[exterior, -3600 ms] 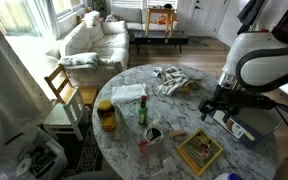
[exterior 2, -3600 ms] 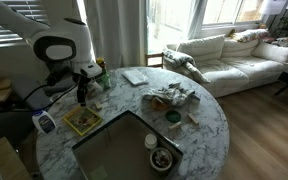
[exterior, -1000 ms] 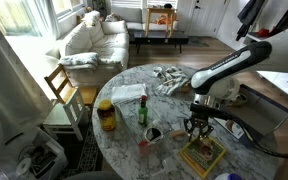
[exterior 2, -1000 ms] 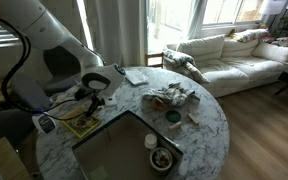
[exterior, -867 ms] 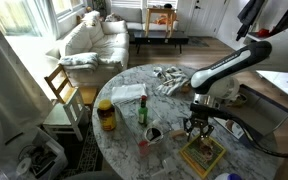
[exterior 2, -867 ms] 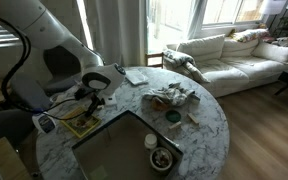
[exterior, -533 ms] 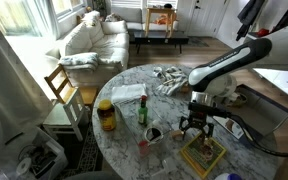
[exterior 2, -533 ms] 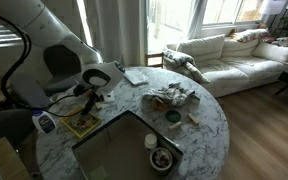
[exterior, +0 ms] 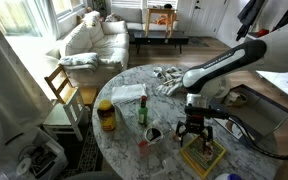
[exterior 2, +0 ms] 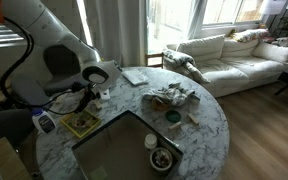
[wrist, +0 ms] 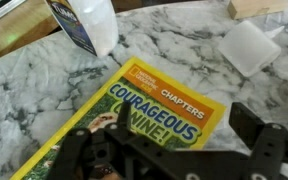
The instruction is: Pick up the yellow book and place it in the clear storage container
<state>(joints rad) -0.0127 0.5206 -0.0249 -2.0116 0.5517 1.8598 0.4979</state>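
Note:
The yellow book [wrist: 149, 105] lies flat on the marble table, cover up, with "Courageous Canine" on it. It also shows in both exterior views [exterior: 203, 153] [exterior 2: 81, 122]. My gripper [wrist: 183, 120] is open and empty, just above the book. One finger hangs over the cover and the other over the marble past the book's edge. The gripper shows in both exterior views [exterior: 193, 131] [exterior 2: 93, 97]. The clear storage container [exterior 2: 124, 150] stands next to the book, with no lid on.
A white bottle with a blue label [wrist: 84, 22], a white square piece [wrist: 246, 47] and a wooden block [wrist: 254, 8] lie near the book. A yellow-lidded jar [exterior: 106, 116], green bottle [exterior: 142, 110], red cup [exterior: 144, 146], crumpled cloth [exterior: 169, 80] and white papers [exterior 2: 135, 76] share the table.
The arm has swung from the table's edge to over the book. In the last second the gripper moved down and across to the book and stayed open.

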